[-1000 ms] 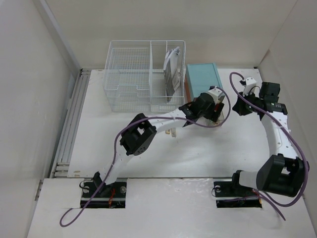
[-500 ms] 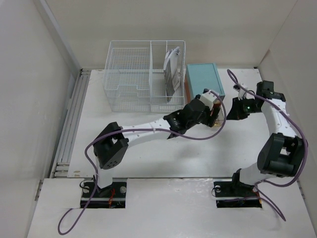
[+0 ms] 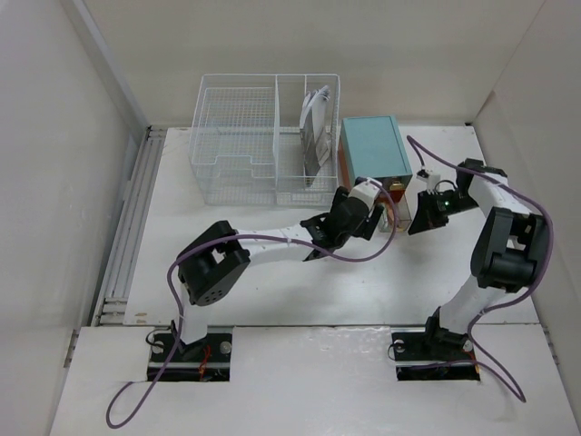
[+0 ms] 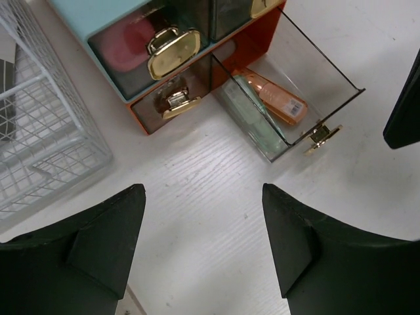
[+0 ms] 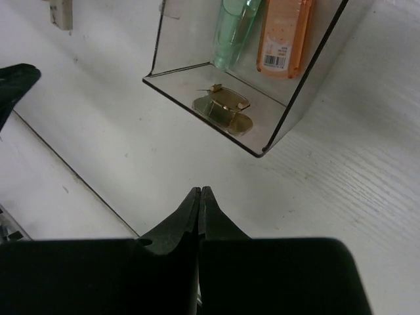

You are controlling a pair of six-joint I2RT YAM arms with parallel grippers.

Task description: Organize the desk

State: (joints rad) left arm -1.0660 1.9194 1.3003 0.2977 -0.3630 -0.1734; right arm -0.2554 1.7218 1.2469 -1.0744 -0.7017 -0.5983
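Apparently ready to push, the right end effector (image 5: 199,197), pinched closed, faces the handle (image 5: 223,108) of the open drawer (image 5: 197,59); the left end effector (image 4: 203,230) hovers wide, empty.

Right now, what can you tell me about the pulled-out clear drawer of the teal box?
The drawer is a smoky, see-through plastic tray with a gold handle on its front panel. It is drawn far out of the lower right slot of the teal box, its rear end at the box's orange frame, and it juts over the desk. Inside, an orange tube with a barcode and a pale green tube lie side by side. Nothing grips it.
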